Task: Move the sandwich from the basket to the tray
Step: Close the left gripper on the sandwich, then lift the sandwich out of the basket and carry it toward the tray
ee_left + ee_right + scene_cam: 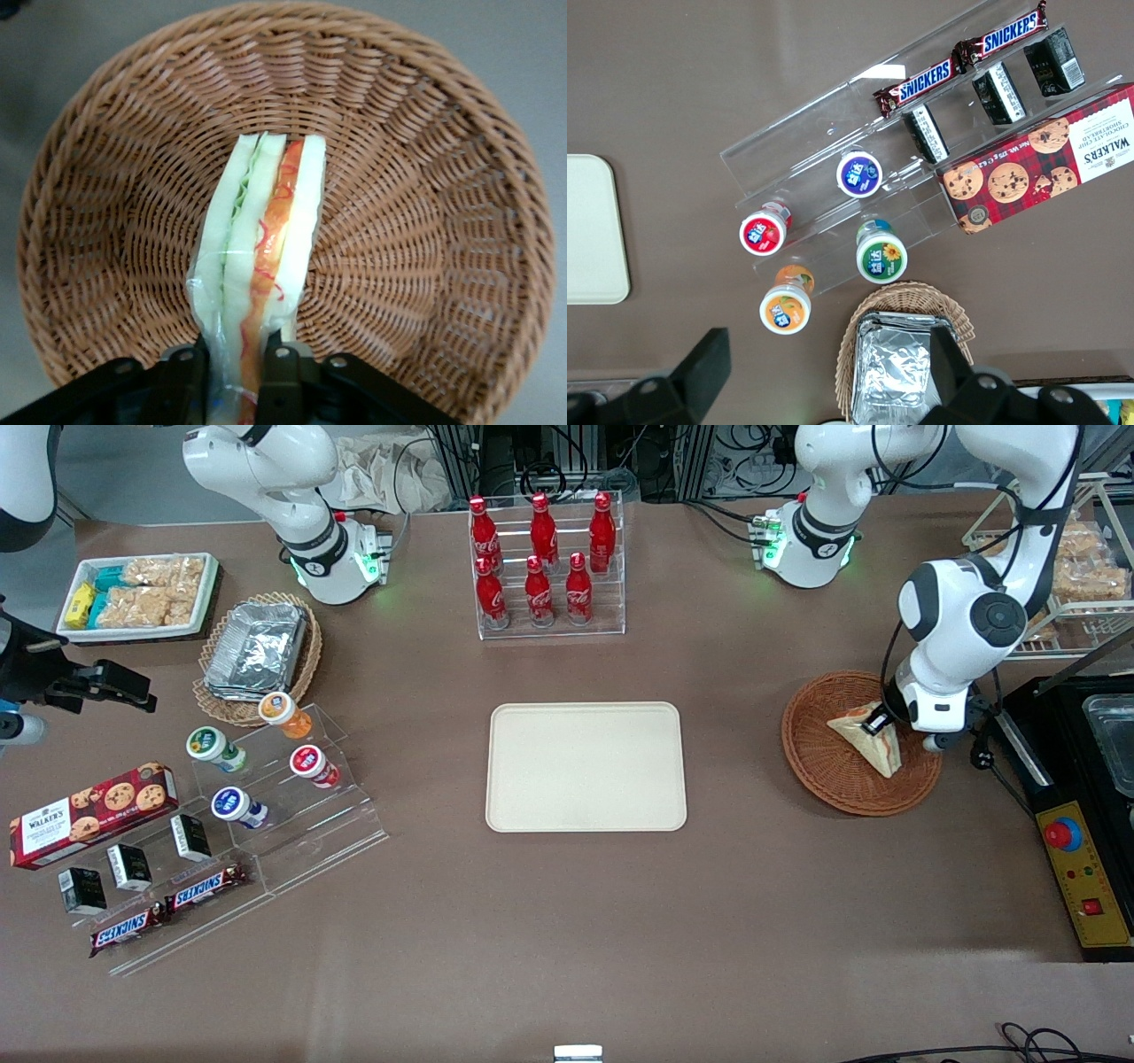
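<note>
The sandwich (261, 257) stands on edge in the basket (425, 221), its cut side with red, orange and green filling facing up toward the wrist camera, one end pinched between the two black fingers (279, 376). The gripper (877, 722) sits just above the basket, clamped on the sandwich, apparently through a clear wrapper, though that is hard to confirm. Away from the fingers, toward the parked arm's end of the table, the tray (586, 766) lies flat, well apart from the basket.
</note>
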